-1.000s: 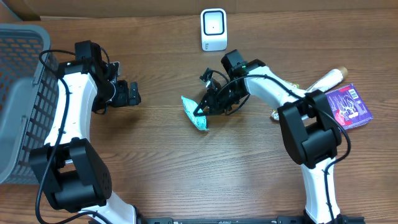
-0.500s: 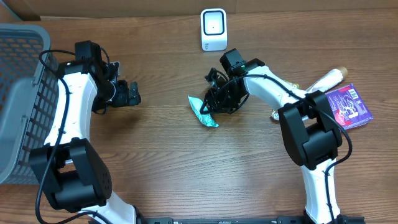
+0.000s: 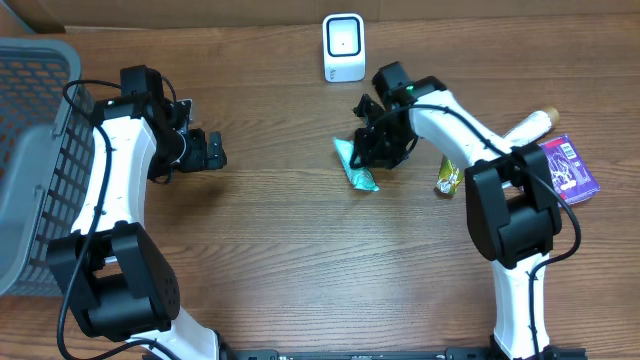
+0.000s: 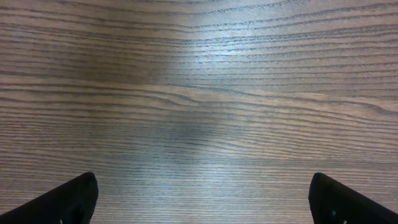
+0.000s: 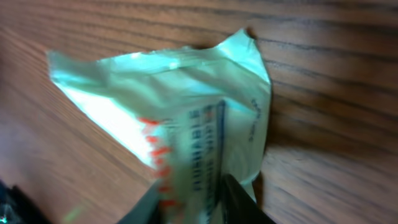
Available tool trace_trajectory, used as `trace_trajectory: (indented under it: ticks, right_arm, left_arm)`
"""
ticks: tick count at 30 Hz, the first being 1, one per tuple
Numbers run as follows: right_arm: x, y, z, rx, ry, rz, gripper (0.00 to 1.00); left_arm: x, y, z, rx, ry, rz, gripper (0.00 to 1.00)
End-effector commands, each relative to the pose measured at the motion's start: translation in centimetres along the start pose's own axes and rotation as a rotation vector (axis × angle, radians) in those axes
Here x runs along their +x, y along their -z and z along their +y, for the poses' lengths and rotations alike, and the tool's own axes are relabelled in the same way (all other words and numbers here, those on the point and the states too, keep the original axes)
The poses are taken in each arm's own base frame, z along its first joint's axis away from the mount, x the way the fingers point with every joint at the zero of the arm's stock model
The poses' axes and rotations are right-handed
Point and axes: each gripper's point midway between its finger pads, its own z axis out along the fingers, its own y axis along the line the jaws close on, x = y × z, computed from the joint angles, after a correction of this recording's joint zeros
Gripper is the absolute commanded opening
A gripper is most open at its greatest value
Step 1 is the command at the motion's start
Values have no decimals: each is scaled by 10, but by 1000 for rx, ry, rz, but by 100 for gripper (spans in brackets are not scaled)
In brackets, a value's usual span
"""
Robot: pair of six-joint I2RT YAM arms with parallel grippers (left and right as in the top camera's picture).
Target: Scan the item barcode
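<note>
Green packet (image 3: 355, 165), edge in right jaws, scanner (image 3: 343, 47) near, basket (image 3: 35, 160) well apart

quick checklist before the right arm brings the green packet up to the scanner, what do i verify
1. Green packet held in the right jaws: ok, pinched at one edge.
2. Barcode turned toward the scanner: cannot tell, the print is blurred in the right wrist view.
3. Table between packet and scanner free of other items: ok.
4. Left jaws out of the way: ok, open over bare wood on the far side from the packet.
</note>
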Motion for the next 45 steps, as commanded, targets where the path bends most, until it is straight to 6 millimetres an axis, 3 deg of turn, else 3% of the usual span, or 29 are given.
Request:
trace_trajectory:
  ticks: [1, 2, 4, 8, 10, 16, 19, 21, 23, 24, 26, 30, 34, 39, 42, 45]
  right_arm:
    - [2, 1, 5, -92, 65, 16, 9]
    - [3, 2, 11, -129, 70, 21, 4]
    - [6, 3, 18, -171, 76, 30, 4]
    - [9, 3, 18, -171, 65, 43, 4]
    - [7, 6, 8, -146, 19, 39, 4]
    - [-2, 23, -60, 40, -167, -13, 4]
    - [-3, 34, -88, 103, -210, -30, 26]
    - [-3, 40, -103, 136, -234, -40, 22]
    - [-3, 43, -110, 138, -244, -47, 4]
    - [-2, 44, -110, 137, -248, -45, 4]
    - [0, 43, -105, 106, -229, -31, 4]
    - [6, 39, -68, -69, -133, 8, 4]
    - [14, 44, -16, -330, -5, 31, 4]
    - [30, 69, 46, -677, 154, 14, 4]
    - [38, 74, 64, -756, 188, 17, 4]
    - [42, 62, 74, -755, 214, 39, 4]
  left_arm:
    - [-1, 6, -3, 0, -28, -16, 99]
    - [-1, 6, -3, 0, -27, -16, 100]
    - [-1, 6, -3, 0, -28, -16, 99]
    - [0, 6, -3, 0, -27, -16, 99]
    - [-1, 6, -3, 0, -28, -17, 100]
    - [0, 6, -3, 0, -28, -16, 100]
    - [-1, 6, -3, 0, -28, -16, 99]
    - [0, 6, -3, 0, -27, -16, 100]
    - [-1, 6, -3, 0, -28, -16, 99]
    - [0, 6, -3, 0, -28, -16, 100]
    - [-1, 6, -3, 0, -28, -16, 99]
    - [0, 6, -3, 0, -28, -16, 100]
    - [-1, 6, -3, 0, -28, -17, 99]
    - [-1, 6, -3, 0, -28, -17, 100]
    - [-1, 6, -3, 0, -27, -16, 100]
    - [-1, 6, -3, 0, -28, -16, 99]
